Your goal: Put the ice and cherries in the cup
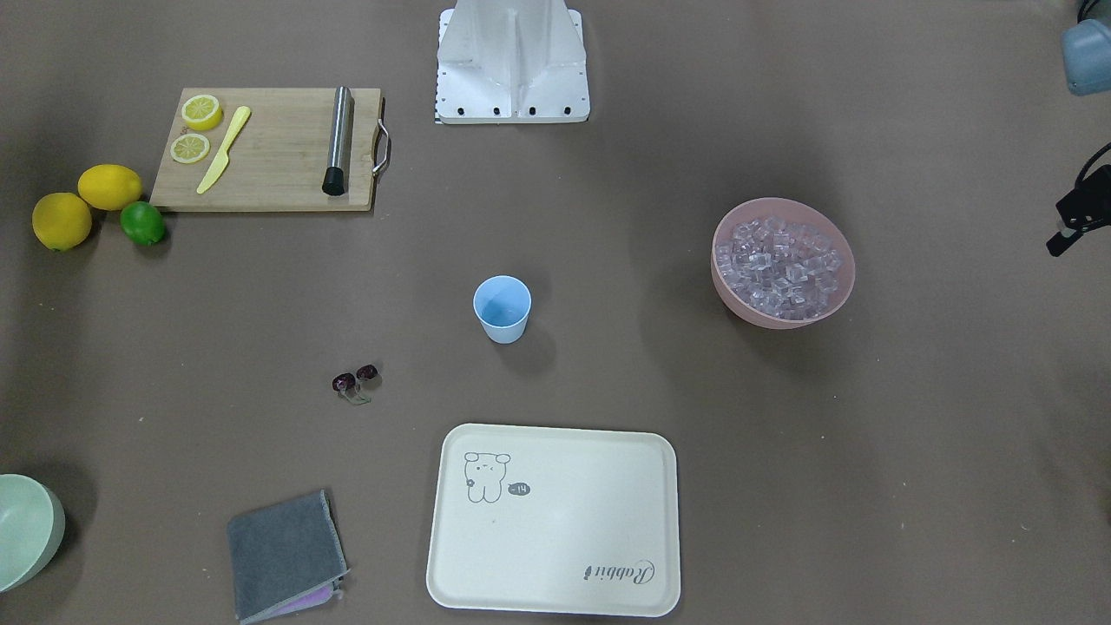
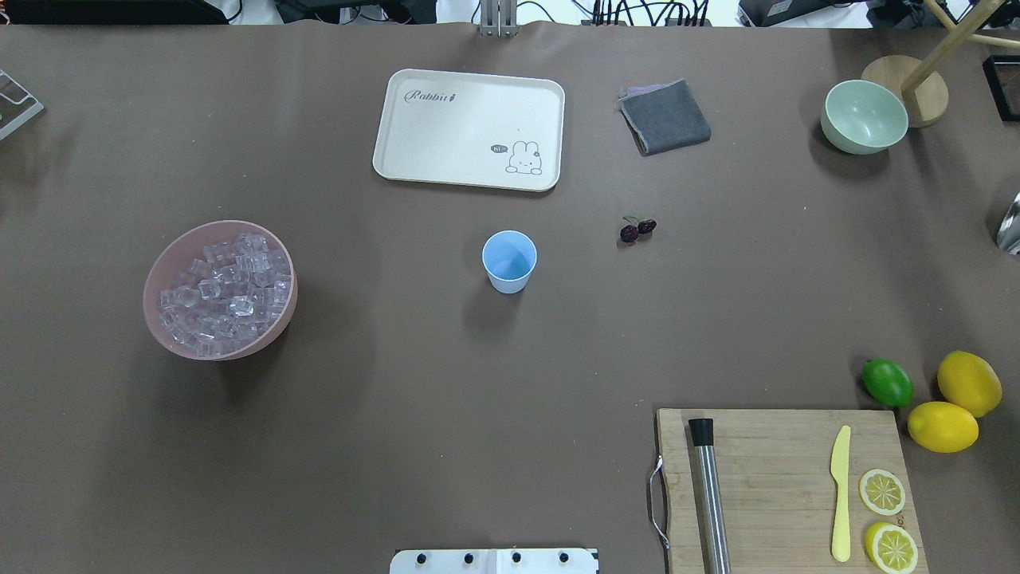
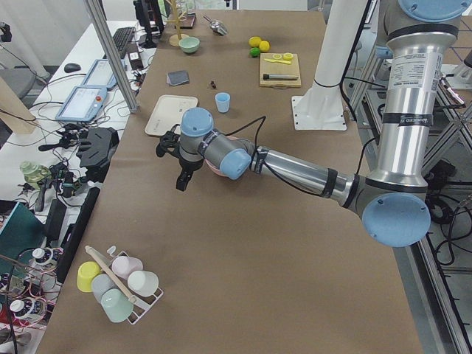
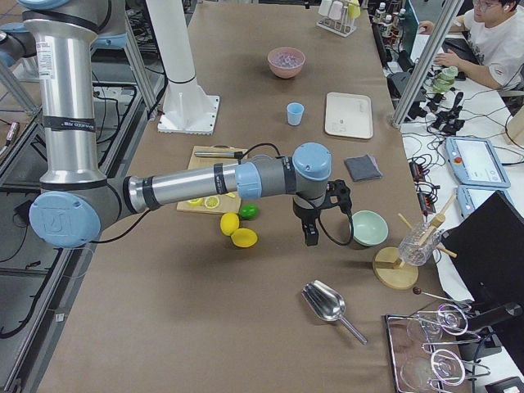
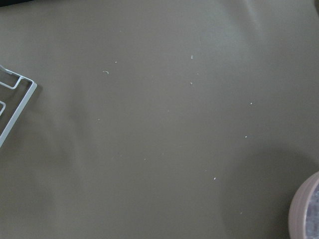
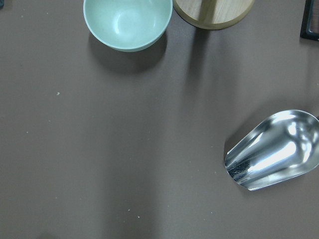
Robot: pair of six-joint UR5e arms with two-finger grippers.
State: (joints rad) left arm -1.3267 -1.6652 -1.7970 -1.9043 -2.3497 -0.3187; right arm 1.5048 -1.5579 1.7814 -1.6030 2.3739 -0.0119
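The pale blue cup (image 2: 509, 261) stands upright and empty at mid-table; it also shows in the front view (image 1: 502, 308). The ice (image 2: 221, 288) fills a pink bowl (image 2: 159, 319) to the cup's left. The cherries (image 2: 637, 229) lie on the table to the cup's right. My left gripper (image 3: 181, 179) hangs over bare table beyond the pink bowl, towards the table's left end; only part of it shows in the front view (image 1: 1066, 227), and I cannot tell if it is open. My right gripper (image 4: 311, 236) hangs near the pale green bowl (image 4: 369, 227); I cannot tell its state.
A cream tray (image 2: 468, 127) and a grey cloth (image 2: 664, 116) lie beyond the cup. A cutting board (image 2: 785, 486) carries lemon slices, a yellow knife and a metal rod. Two lemons and a lime (image 2: 887, 382) lie beside it. A metal scoop (image 6: 274, 159) lies under the right wrist.
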